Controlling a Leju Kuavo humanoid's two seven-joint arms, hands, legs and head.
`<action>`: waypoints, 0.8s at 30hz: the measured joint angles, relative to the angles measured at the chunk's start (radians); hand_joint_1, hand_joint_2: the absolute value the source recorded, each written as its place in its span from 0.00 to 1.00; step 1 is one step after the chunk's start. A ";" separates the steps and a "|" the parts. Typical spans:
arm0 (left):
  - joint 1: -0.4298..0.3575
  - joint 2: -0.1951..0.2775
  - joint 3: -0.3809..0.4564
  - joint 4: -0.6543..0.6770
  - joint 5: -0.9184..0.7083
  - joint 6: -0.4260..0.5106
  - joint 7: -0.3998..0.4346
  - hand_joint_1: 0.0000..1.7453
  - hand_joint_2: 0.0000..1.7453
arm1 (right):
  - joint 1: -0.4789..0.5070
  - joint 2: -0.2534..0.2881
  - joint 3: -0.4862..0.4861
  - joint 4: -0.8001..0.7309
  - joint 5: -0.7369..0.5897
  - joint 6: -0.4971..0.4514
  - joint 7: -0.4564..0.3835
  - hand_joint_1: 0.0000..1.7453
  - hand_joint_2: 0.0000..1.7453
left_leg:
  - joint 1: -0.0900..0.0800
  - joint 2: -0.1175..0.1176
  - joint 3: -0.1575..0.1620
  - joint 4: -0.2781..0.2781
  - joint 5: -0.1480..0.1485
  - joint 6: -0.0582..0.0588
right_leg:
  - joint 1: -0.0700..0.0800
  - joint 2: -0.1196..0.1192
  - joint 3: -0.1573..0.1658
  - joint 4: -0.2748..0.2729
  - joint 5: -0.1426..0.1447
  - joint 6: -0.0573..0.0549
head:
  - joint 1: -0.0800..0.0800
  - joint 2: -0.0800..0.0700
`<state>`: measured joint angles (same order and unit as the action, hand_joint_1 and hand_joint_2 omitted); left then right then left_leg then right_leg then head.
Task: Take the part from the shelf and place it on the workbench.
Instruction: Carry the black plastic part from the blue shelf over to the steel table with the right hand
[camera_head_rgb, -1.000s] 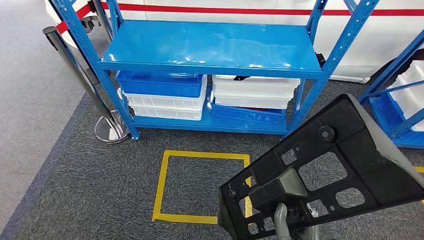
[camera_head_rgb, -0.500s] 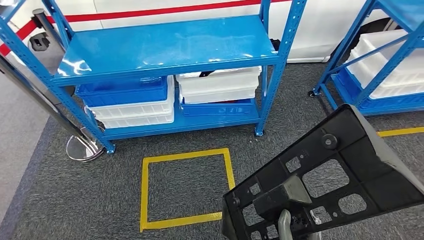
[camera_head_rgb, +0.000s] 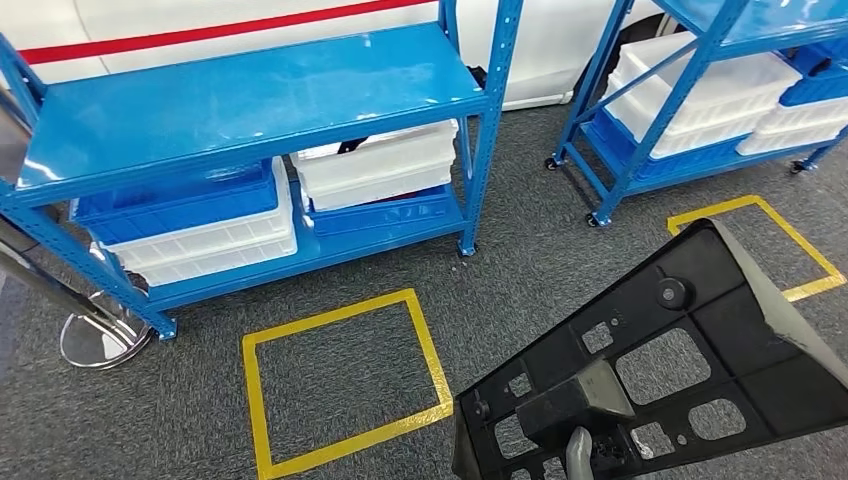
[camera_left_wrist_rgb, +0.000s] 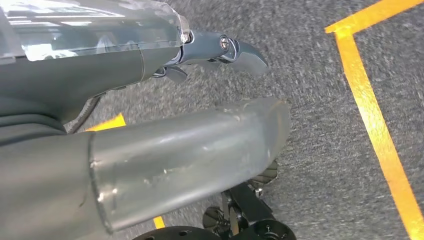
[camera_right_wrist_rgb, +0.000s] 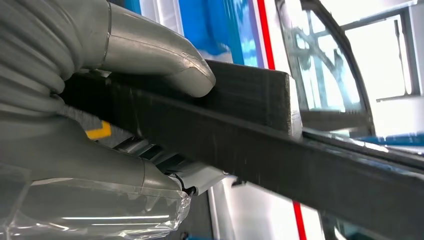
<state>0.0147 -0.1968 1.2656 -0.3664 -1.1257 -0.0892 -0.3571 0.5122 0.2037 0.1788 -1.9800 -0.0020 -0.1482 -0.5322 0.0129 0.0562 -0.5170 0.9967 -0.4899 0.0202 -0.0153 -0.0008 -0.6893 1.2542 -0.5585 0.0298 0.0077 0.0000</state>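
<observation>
I see my right hand (camera_right_wrist_rgb: 100, 100) clamped on the black part (camera_head_rgb: 660, 370), thumb pressed over its edge. The part sits at 4 o'clock in the head view, long axis running from 8 toward 2 o'clock. My left hand (camera_left_wrist_rgb: 165, 115) hangs empty over the carpet, fingers apart.

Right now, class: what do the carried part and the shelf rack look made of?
Part: seemingly moulded black plastic, matte, with cut-out windows and ribs. Shelf rack: probably painted metal, glossy blue, reflecting light, with perforated uprights. The right hand grips the part.
</observation>
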 joint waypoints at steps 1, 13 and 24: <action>-0.003 0.001 0.002 0.000 -0.003 0.005 -0.004 0.00 0.00 | 0.000 0.000 -0.002 0.000 -0.003 0.004 0.000 1.00 1.00 | -0.001 0.012 0.001 0.001 -0.001 -0.001 | 0.001 -0.012 0.041 -0.065 0.029 -0.003 | 0.000 0.000; -0.023 0.028 0.008 0.037 -0.019 0.040 -0.033 0.00 0.00 | 0.020 0.014 -0.016 -0.018 -0.009 0.008 0.001 1.00 1.00 | 0.000 -0.046 -0.093 0.265 -0.155 -0.051 | 0.007 0.018 0.122 -0.247 0.094 -0.073 | -0.009 0.000; -0.025 0.033 0.008 0.039 -0.031 0.045 -0.052 0.00 0.00 | 0.048 0.023 -0.034 -0.047 -0.010 0.017 0.008 1.00 1.00 | 0.008 -0.090 0.017 0.007 -0.016 -0.014 | 0.006 0.094 0.075 -0.196 0.088 -0.028 | -0.008 0.000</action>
<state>-0.0099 -0.1642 1.2741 -0.3273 -1.1570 -0.0446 -0.4093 0.5604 0.2272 0.1450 -2.0266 -0.0121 -0.1314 -0.5237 0.0210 -0.0338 -0.5003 1.0035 -0.5061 0.0057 -0.0090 0.0929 -0.6141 1.0584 -0.4703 0.0020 -0.0003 0.0000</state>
